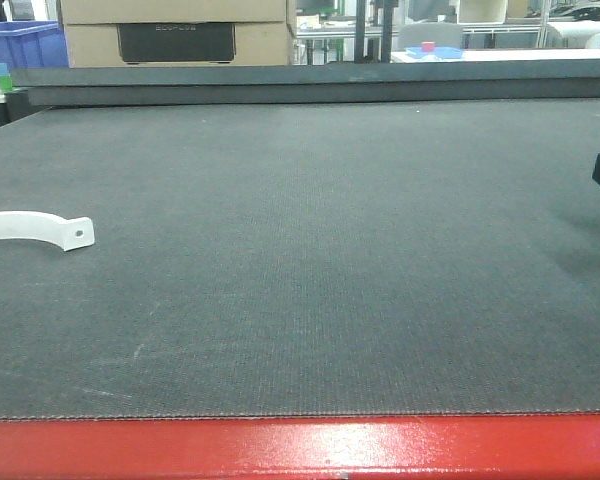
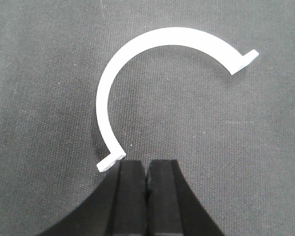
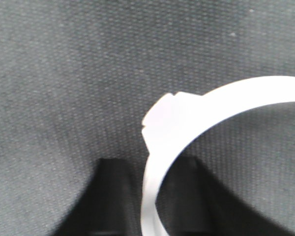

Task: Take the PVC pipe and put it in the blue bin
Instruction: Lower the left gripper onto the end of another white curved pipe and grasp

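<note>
The dark grey woven mat counter (image 1: 310, 300), with a red lip along its front edge, fills the front view. Beyond its far edge stands a tan cardboard box (image 1: 260, 40). Past the far-left corner sits the blue plastic bin (image 1: 20, 45), well apart from everything on the mat.

The white curved plastic PVC pipe piece (image 1: 20, 225) lies flat at the counter's left edge, its flat tab (image 1: 78, 235) with 1 round hole pointing toward the middle. The left gripper (image 2: 147, 179) hangs over it with its 2 black fingers pressed together, holding nothing, the tips just beside the band's near end.

At the right edge, the right gripper (image 3: 155, 169) has its fingers apart. A second white curved band (image 3: 236, 98) of the same look runs between them; the blur hides whether they actually pinch it.

The piece looks light and stiff — thin moulded plastic that should keep its arch under a squeeze. It also looks smooth, so it is likely to slip in a loose pinch. Because it lies low on the mat, the left fingers would probably need to spread and straddle the band's wall, 1 inside the arc and 1 outside. Mid-arch seems the best-balanced place to take hold.
</note>
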